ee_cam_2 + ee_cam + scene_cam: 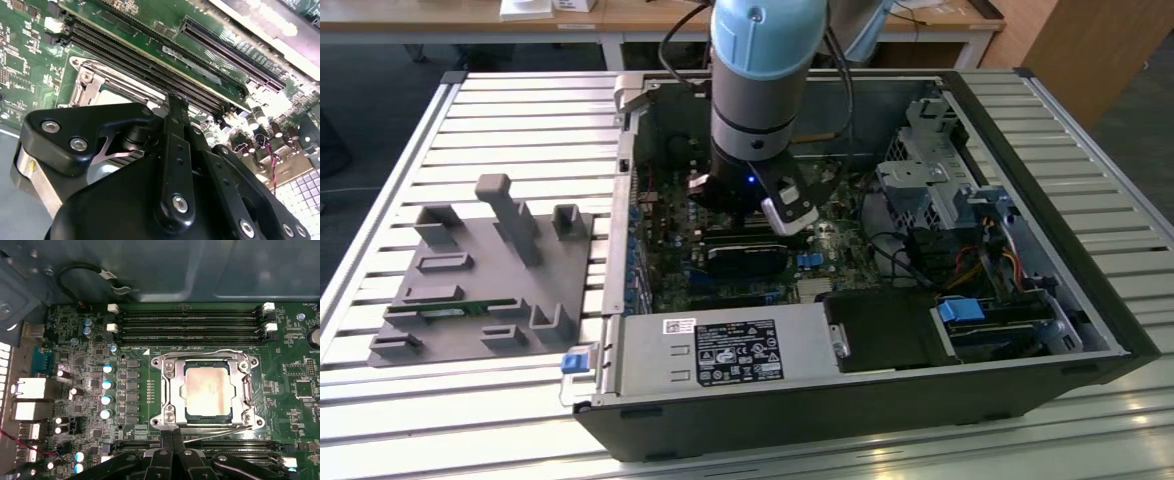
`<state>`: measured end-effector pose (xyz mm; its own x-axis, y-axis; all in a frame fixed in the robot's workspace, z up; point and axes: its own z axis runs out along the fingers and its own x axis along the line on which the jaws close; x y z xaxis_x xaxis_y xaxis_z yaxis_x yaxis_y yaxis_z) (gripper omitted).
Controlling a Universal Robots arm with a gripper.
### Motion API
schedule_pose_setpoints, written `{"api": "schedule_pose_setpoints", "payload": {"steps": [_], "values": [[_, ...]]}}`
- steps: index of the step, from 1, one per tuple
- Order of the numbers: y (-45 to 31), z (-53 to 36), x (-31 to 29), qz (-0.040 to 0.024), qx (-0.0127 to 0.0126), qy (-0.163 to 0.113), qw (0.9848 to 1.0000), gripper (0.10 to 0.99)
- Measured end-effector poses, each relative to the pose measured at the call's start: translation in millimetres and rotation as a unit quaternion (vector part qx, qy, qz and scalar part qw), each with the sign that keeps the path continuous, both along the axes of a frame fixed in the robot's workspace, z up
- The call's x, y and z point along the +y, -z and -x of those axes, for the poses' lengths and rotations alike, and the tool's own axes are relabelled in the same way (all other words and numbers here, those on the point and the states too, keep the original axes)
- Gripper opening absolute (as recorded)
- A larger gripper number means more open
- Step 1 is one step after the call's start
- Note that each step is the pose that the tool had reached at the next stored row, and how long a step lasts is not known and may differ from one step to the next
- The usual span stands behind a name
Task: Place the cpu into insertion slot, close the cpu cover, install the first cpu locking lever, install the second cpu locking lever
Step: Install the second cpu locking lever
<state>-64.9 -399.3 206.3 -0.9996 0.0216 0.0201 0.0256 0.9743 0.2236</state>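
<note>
On the exterior view's left, a grey fixture block is seen on the slatted tabletop, well apart from the open computer case; no hazard is judged there. Within the case the claw is lowered over the board. In the first wrist view its fingers are seen drawn narrow, with no gap between them, at the edge of the insertion slot, right at a wire locking lever; whether the lever is actually touched cannot be told. The cpu is seated in the slot and the cpu cover lies flat over it. A slip of the narrow tips off the thin wire is judged the main risk: the lever could spring up, or the tips could be driven into the green board or the memory slots just beside it. A sideways push could also leave the lever unhooked. Room is tight, since the slot is hemmed by memory slots on its far edge too and by a row of capacitors nearby. Towards the exterior view's right, the drive cage and its cables stand near the arm, so free movement is judged mostly upward.
</note>
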Motion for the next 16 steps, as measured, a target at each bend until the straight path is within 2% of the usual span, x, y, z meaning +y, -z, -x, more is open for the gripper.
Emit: {"api": "schedule_pose_setpoints", "payload": {"steps": [3,8,14,16], "values": [[2.7,1.4,-2.1,-0.005,-0.0001,0.0,1.0,0.106],[5.4,2.8,-6.4,-0.0177,-0.0002,0.0,0.9998,0.106],[7.7,4.0,-8.0,-0.0329,-0.0005,0.0,0.9995,0.106],[8.2,4.0,-7.9,-0.0348,-0.0005,0.0,0.9994,0.106]]}}
